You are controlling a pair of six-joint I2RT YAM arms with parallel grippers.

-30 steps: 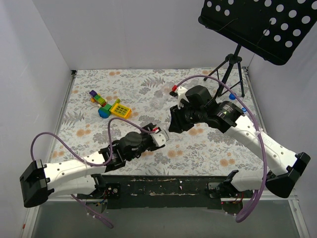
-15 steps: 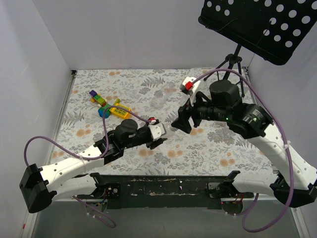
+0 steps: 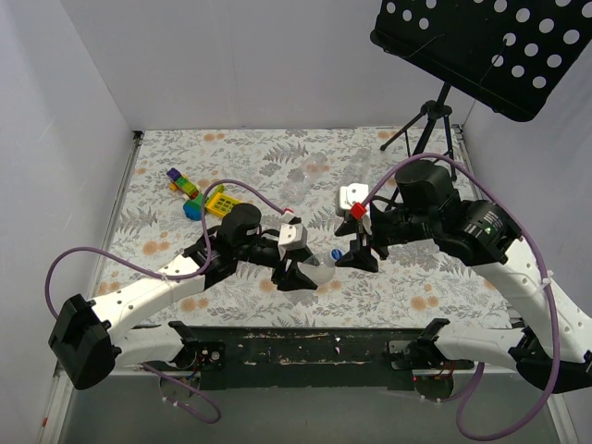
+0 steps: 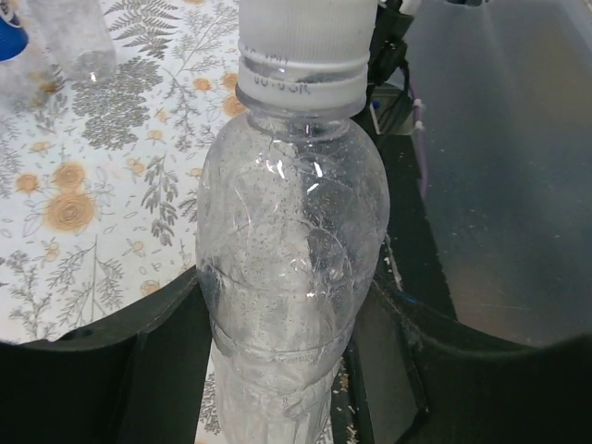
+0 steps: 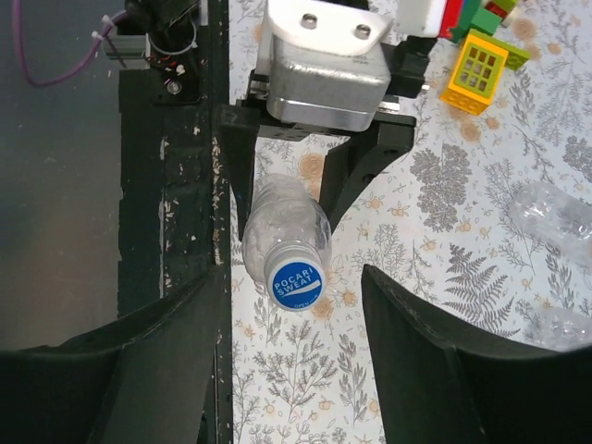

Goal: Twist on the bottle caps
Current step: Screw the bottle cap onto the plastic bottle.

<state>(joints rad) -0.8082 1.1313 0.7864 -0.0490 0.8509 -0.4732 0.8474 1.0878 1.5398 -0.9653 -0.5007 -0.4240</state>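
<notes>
My left gripper is shut on a clear bottle and holds it above the table, neck pointing right. In the left wrist view the bottle fills the gap between my fingers, and its cap looks white from the side. My right gripper is open and faces that cap. In the right wrist view the cap's blue top sits between my spread fingers, touching neither. Two more clear bottles lie at the back.
Colourful toy blocks lie at the back left and show in the right wrist view. A black tripod stand stands at the back right. The black base rail runs along the near edge, nearer than the held bottle.
My left gripper has moved nearer and to the right with the bottle. My right gripper has gone up and nearer, and now faces the bottle's cap.
</notes>
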